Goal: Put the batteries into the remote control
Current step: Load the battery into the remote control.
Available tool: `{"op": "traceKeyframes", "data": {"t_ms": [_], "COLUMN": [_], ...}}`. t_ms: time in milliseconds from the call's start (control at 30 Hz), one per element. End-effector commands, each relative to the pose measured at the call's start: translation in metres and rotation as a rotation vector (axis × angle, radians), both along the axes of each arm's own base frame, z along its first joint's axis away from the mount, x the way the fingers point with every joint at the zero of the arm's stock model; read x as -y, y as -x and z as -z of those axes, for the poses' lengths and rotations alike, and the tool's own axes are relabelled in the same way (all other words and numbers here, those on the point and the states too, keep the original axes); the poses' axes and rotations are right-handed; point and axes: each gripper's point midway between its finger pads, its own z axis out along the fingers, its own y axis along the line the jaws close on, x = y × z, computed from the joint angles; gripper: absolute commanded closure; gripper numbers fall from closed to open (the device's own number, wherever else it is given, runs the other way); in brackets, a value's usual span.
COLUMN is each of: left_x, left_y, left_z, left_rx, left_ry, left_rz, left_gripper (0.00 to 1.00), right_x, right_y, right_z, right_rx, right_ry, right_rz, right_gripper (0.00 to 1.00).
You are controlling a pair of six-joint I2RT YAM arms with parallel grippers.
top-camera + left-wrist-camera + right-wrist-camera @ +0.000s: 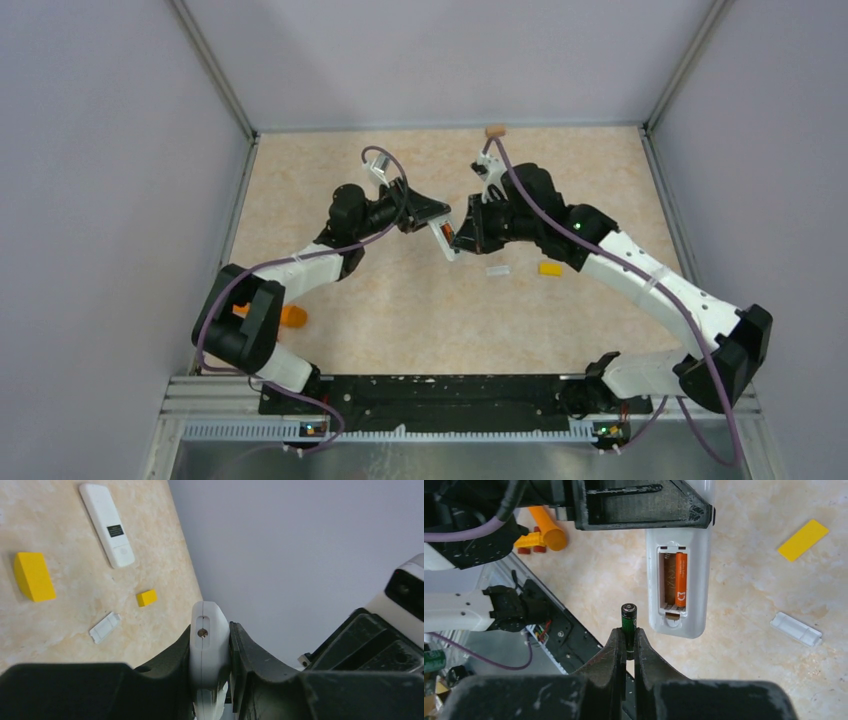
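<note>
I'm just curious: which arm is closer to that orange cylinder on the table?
Left. The orange cylinder lies right beside the elbow of the left arm; the right arm stands far to its right.

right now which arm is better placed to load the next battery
Right. The right fingers pinch a dark battery beside the remote, whose open bay holds one orange battery and an empty slot. The left fingers only hold the remote.

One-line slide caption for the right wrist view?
Right jaws pinch a dark green battery beside the remote, held by the left jaws; one orange battery sits in its open bay.
</note>
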Motion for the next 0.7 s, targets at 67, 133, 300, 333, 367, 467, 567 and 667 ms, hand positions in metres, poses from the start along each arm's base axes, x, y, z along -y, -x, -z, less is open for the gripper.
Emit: {"op": "traceKeyframes", "data": {"t_ms": [67,133,300,333,367,467,567,667], "left_x": [0.005,0.005,0.005,0.005,0.005,0.005,0.005,0.005], "left_y": [0.012,0.013,0.016,0.016,0.016,0.017,0.017,0.017], "left_z": [-0.031,-0.031,-0.031,-0.032,-0.032,-0.032,-0.034,-0.035], "left_rx": [0.069,0.067,0.069,0.068,0.068,0.069,0.070,0.070], "left_ry": [0.140,0.152,0.162,0.163,0.164,0.166,0.170,0.173], "left_rz": [0.058,0.064,0.076,0.079,0.079,0.082,0.084,0.083], "left_gripper": [1.00,1.00,1.00,1.00,1.00,1.00,1.00,1.00], "right_x": [-0.002,-0.003,-0.005,-0.006,-0.006,-0.010,-0.013,-0.016], "right_y": [-0.010,-0.013,-0.019,-0.020,-0.021,-0.021,-0.019,-0.017], "right_z": [0.001,0.001,0.000,0.000,0.000,0.002,0.005,0.007], "right_rx": [0.040,0.050,0.077,0.080,0.086,0.088,0.083,0.080], "right_ry": [0.130,0.147,0.173,0.176,0.180,0.186,0.193,0.190], "right_rz": [0.057,0.062,0.066,0.067,0.065,0.047,0.027,0.006], "right_gripper": [1.00,1.00,1.00,1.00,1.00,0.99,0.99,0.97]}}
